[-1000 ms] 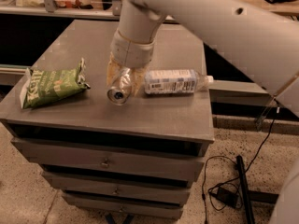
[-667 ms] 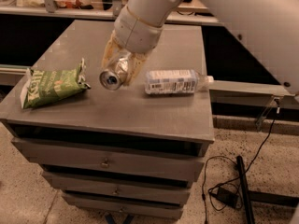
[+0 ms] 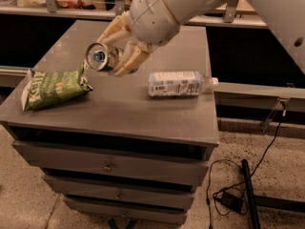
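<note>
My gripper (image 3: 113,49) hangs above the left half of the grey cabinet top (image 3: 143,109), shut on a silver drink can (image 3: 99,57). The can lies sideways in the air, its open end facing the camera, with cream fingers (image 3: 129,60) on either side of it. Just below and to its left a green chip bag (image 3: 52,87) lies flat near the cabinet's left edge. A clear plastic bottle (image 3: 180,83) with a white label lies on its side to the right of the gripper, cap pointing right.
The cabinet has several drawers (image 3: 109,165) under its top. A black cable and adapter (image 3: 231,200) lie on the speckled floor at the right, beside a dark bar (image 3: 249,194). A shelf rail (image 3: 257,88) runs behind the cabinet.
The gripper has lifted the can off the cabinet top and carried it up and to the left, toward the chip bag. The bottle and bag have stayed put.
</note>
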`<state>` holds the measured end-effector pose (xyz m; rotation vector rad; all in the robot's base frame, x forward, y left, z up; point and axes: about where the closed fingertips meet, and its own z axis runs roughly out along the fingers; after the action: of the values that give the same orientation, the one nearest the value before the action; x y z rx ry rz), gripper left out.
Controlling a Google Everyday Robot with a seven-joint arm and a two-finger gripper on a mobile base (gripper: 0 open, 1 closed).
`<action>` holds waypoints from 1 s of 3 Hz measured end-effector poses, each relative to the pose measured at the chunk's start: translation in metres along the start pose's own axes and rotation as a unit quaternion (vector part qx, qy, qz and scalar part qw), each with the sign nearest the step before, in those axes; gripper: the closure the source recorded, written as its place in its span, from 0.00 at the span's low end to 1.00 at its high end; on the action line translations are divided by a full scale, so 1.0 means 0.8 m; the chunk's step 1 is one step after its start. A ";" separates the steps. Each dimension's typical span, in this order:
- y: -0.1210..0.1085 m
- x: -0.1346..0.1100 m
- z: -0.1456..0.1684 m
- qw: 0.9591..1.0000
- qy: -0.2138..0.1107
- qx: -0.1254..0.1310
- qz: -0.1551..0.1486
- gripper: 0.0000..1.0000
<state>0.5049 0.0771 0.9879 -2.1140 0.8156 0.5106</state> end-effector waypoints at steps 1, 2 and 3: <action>0.011 -0.010 0.006 0.995 -0.058 0.032 0.078 1.00; 0.027 0.003 0.029 0.974 -0.118 0.068 0.182 1.00; 0.034 0.023 0.042 0.957 -0.134 0.094 0.238 1.00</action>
<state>0.4963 0.0836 0.9418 -1.6247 1.1665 0.9104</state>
